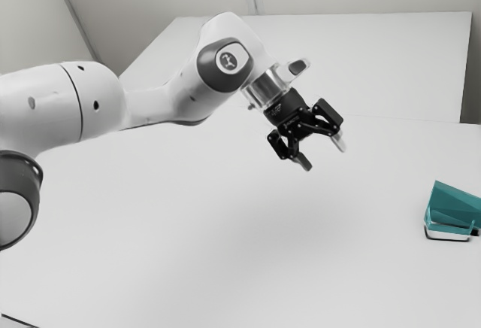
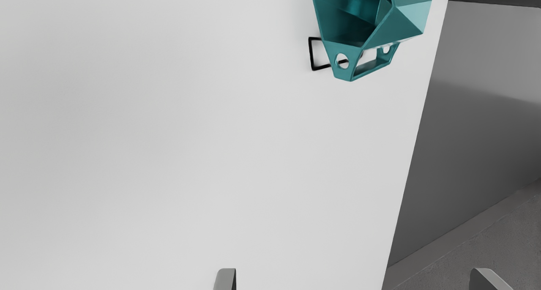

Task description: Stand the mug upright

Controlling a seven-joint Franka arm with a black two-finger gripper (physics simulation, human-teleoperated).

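Clearly, the jaws stood released, spread wide apart with nothing between them. The black gripper (image 1: 322, 154) hung in the air over the white table (image 1: 225, 230), tilted down toward the exterior view's right, at the end of the white arm (image 1: 180, 106), which reached in from the exterior view's left. From where I stood, the teal mug (image 1: 451, 204) was well apart from the jaws, over at the exterior view's right edge, where part of it was cut off. It lay tipped over, a faceted thing, and the wrist view looked at an angle into its dark, open hollow. On it was an angular loop with round holes through it. A thin black frame (image 2: 312, 55) poked out from beneath the mug, partly hidden by it; what it belonged to I could not tell. The mug was near an edge of the table, and past that edge the wrist view took in a stretch of grey floor (image 2: 507, 239).
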